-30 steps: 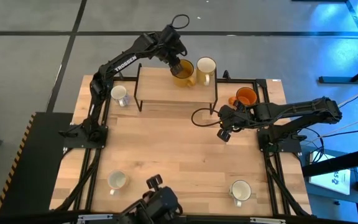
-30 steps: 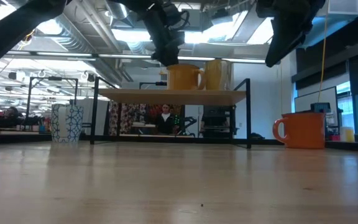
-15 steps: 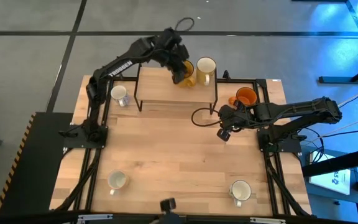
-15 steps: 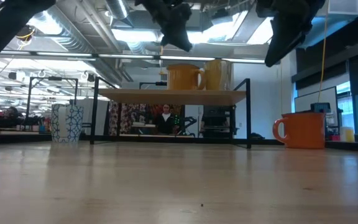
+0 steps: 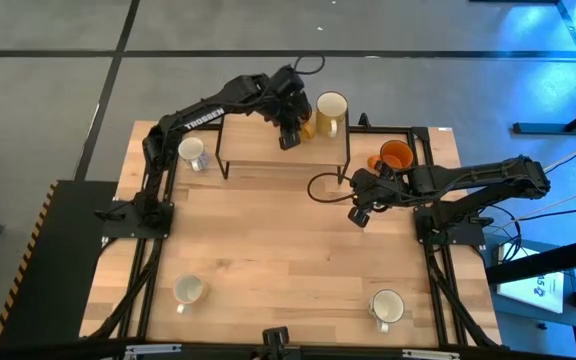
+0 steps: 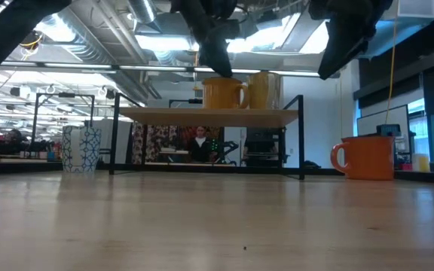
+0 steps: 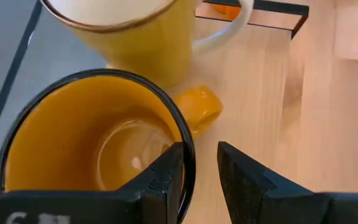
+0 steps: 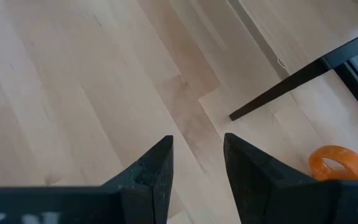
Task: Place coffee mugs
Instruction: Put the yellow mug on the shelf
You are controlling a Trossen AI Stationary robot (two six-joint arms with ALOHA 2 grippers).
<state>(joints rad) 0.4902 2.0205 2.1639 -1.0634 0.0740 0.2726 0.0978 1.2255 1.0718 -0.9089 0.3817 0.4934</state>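
On the raised shelf [image 5: 268,150] at the table's far edge, the amber mug [image 7: 92,149] and the cream mug [image 5: 331,110] stand side by side. Above the amber mug's rim hangs the left gripper [image 5: 288,135], fingers slightly spread, holding nothing. Beside the orange mug [image 5: 396,156], the right gripper [image 5: 359,214] hovers, fingers parted, empty.

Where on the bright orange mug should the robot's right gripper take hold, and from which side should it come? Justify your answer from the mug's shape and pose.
Grip the orange mug by its rim wall, coming from above: it stands upright with its mouth open. Its handle sticks out to one side, so one finger probably goes inside and one outside, away from it. The right gripper hovers nearby, empty.
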